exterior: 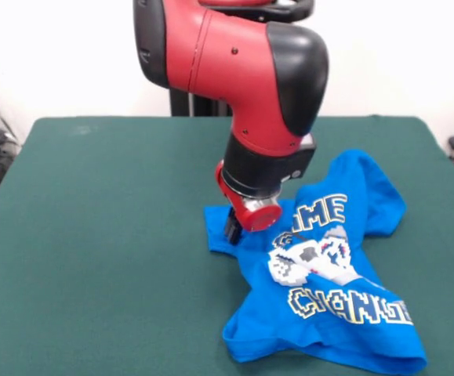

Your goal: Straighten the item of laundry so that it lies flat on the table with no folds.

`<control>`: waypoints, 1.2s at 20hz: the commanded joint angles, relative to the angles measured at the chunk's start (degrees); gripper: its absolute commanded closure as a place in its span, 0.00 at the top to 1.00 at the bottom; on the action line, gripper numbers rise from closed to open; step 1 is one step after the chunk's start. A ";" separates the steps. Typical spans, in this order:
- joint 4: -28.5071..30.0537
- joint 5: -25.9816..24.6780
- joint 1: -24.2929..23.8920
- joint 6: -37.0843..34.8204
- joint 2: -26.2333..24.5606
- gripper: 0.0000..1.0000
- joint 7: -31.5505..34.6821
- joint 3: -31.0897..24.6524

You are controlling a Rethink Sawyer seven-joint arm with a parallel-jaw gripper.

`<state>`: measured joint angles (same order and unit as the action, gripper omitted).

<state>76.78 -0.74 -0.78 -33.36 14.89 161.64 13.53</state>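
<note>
The small bright blue short-sleeved cotton T-shirt (332,270) carries white block lettering with yellow outlines: "GAME" reads toward its 12 o'clock end. "CHANGER" runs toward 5 o'clock, its last letter creased, with a white-grey pixel controller print between the two words.

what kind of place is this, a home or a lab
Most likely a robot lab: a red and black arm works over a table covered in green cloth, a blue T-shirt lies crumpled on it, and the wall behind is bare.
</note>
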 commanded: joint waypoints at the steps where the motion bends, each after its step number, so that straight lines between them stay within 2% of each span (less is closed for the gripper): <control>1: 5.49 -4.55 0.38 -2.91 -3.31 0.00 -5.35 -4.40; 7: 10.90 -9.11 -2.36 -3.71 1.54 0.00 -9.85 -3.34; 11: 11.09 -13.52 -2.52 -3.41 2.49 0.00 -9.77 -1.17; 24: 9.14 -18.31 -3.07 -1.33 -1.25 0.00 -3.35 -2.50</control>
<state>81.95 -16.99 -3.90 -33.36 18.61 161.64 14.65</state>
